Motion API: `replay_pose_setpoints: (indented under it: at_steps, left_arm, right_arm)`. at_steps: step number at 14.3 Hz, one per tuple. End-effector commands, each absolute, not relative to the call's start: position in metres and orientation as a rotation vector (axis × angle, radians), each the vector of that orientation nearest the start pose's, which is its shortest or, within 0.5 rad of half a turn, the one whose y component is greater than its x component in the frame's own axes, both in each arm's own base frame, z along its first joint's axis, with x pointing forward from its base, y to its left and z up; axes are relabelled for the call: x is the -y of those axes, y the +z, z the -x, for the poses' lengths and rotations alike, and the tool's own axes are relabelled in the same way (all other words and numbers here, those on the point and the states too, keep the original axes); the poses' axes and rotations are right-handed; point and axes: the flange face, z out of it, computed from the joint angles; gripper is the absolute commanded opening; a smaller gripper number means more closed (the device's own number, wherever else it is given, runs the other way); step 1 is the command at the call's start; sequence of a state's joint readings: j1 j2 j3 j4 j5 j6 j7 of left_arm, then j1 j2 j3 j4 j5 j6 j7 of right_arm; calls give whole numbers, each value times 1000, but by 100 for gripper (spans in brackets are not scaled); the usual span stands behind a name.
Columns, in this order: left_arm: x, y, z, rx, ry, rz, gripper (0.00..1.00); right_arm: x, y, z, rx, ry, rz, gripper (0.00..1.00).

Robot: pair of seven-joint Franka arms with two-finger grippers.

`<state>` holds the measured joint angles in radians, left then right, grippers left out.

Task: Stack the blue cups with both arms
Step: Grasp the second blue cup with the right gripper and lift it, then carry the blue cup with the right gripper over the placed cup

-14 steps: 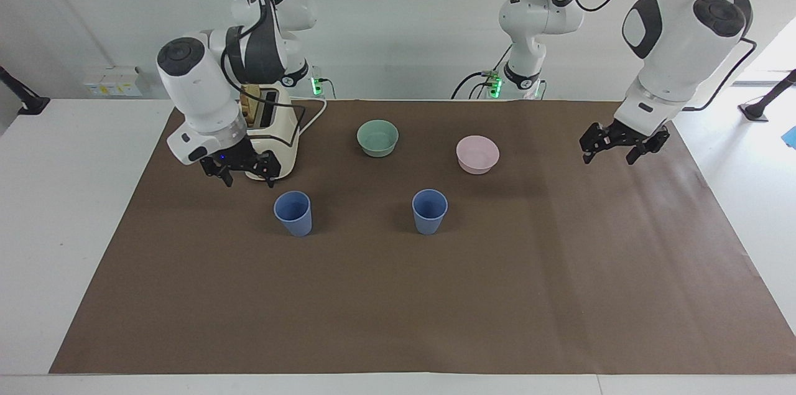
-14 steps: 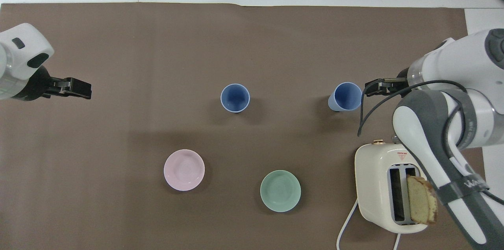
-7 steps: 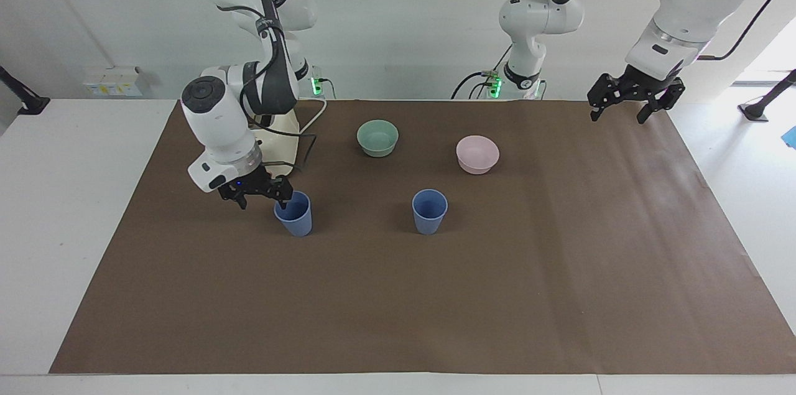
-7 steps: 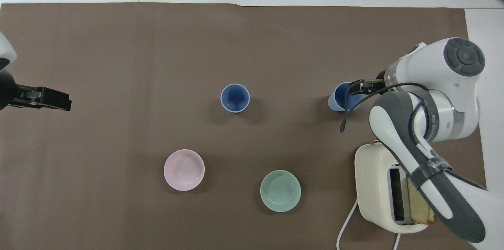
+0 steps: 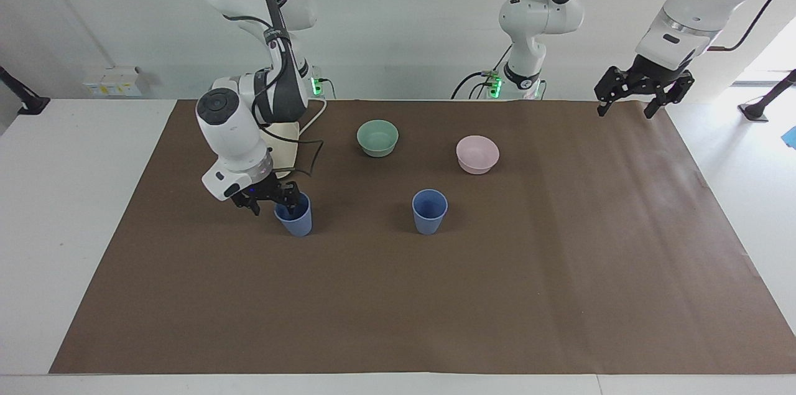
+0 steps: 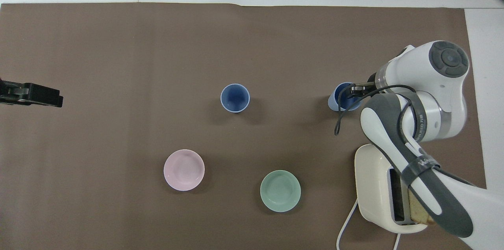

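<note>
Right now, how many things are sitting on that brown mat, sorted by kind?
Blue cups: 2, one at the right arm's fingers, one mid-mat.
Bowls: 2, a green bowl and a pink bowl.
Toaster: 1, with a slice of bread in it.
Total: 5 things, plus the bread.

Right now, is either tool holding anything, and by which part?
The right tool is at the rim of a blue cup, one finger inside; whether it grips cannot be told. The left tool holds nothing.
</note>
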<state>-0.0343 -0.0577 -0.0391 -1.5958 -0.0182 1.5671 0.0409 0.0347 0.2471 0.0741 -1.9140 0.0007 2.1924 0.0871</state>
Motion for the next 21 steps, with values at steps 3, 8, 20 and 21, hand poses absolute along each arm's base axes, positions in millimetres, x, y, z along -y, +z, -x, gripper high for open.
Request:
replay_pose_setpoints:
  at_steps: [3, 8, 20, 21]
  left_arm:
    - [45, 657, -527, -171, -50, 3171, 100]
    - [44, 655, -524, -169, -3, 3185, 100]
    - [43, 663, -516, -177, -28, 3183, 100]
    - [43, 663, -515, -177, -26, 3183, 100]
  right_arm:
    - [-76, 369, -609, 34, -42, 3098, 0]
    - [-97, 444, -625, 17, 6, 3043, 0]
    - [-250, 545, -640, -57, -184, 2843, 0]
    - [-264, 544, -636, -34, -199, 2834, 0]
